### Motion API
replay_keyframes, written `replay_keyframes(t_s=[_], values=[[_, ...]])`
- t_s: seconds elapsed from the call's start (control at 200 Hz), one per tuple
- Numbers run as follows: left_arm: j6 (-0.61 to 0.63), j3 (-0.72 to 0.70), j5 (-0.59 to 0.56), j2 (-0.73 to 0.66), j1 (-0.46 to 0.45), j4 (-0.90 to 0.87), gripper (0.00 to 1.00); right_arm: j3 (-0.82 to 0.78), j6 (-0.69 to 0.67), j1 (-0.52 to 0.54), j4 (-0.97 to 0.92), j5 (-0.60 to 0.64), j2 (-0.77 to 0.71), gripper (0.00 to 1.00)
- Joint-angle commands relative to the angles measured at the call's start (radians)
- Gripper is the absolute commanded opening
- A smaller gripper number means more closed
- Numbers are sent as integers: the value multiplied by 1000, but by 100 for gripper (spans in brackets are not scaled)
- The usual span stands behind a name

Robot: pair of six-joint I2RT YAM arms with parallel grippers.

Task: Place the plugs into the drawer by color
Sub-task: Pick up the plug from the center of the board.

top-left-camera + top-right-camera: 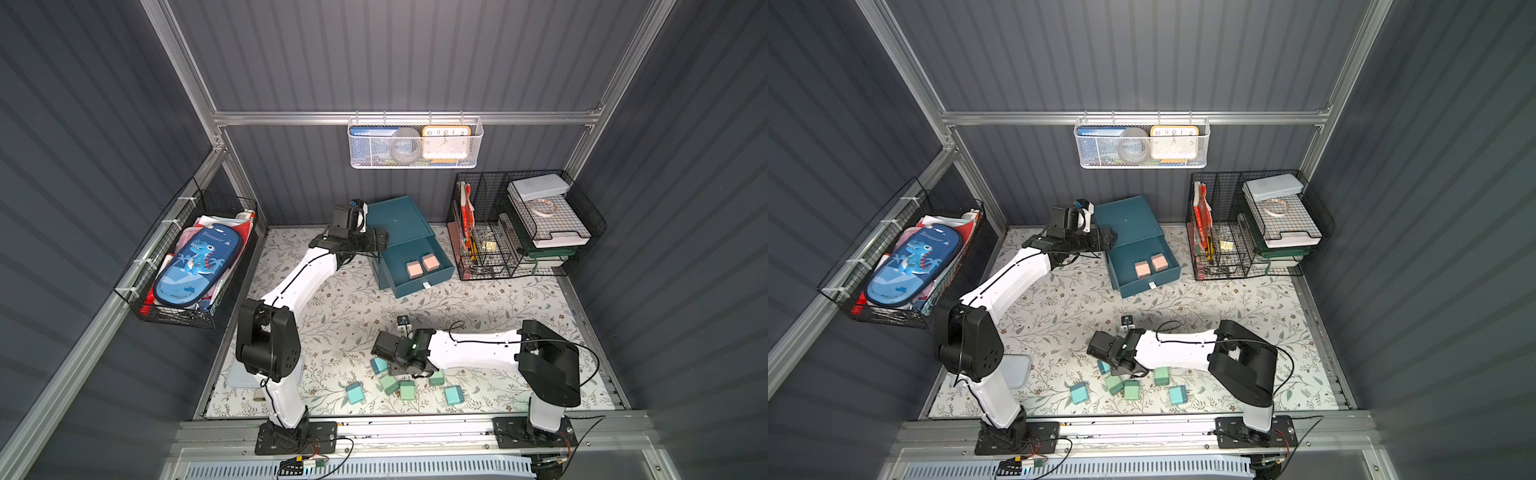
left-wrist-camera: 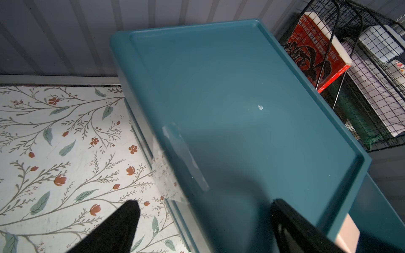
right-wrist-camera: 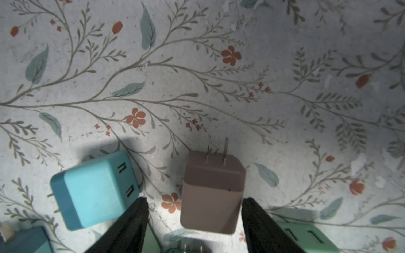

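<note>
The dark teal drawer (image 1: 397,222) (image 1: 1127,220) stands at the back, with one of its drawers (image 1: 419,274) pulled out. Two peach-pink plugs (image 1: 414,269) (image 1: 430,262) lie in it. My left gripper (image 1: 380,241) (image 2: 206,219) is open beside the cabinet's top (image 2: 241,109), holding nothing. Near the front, my right gripper (image 1: 397,368) (image 3: 195,200) is open and straddles a third pink plug (image 3: 212,192) lying on the mat; a gap shows on one side. Blue plugs (image 1: 355,392) (image 1: 454,395) (image 3: 94,188) and green plugs (image 1: 407,390) (image 1: 436,378) (image 3: 306,236) lie close around it.
A black wire rack (image 1: 519,224) with trays and books stands right of the drawer. On the back wall hangs a white mesh basket (image 1: 415,143). A black basket with a dinosaur pencil case (image 1: 195,262) hangs at the left. A pale lid (image 1: 241,376) lies by the left arm's base.
</note>
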Motion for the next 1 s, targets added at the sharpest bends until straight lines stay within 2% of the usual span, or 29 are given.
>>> replay_keyframes(t_s=[0.0,0.34,0.605,0.7,0.996], values=[[25,-12,-7,36,-4,-79,98,22,14,-5,-55,33,10,70],[24,-8,-5,44,-4,-79,98,-4,32,-36,-42,28,40,63],[27,-8,-10,46,-4,-81,98,-1,2,-45,-19,14,63,45],[29,-3,-11,46,-4,-84,98,-18,2,-44,-25,28,23,39],[29,2,-26,34,-4,-82,98,-38,-51,-10,-122,60,-249,33]])
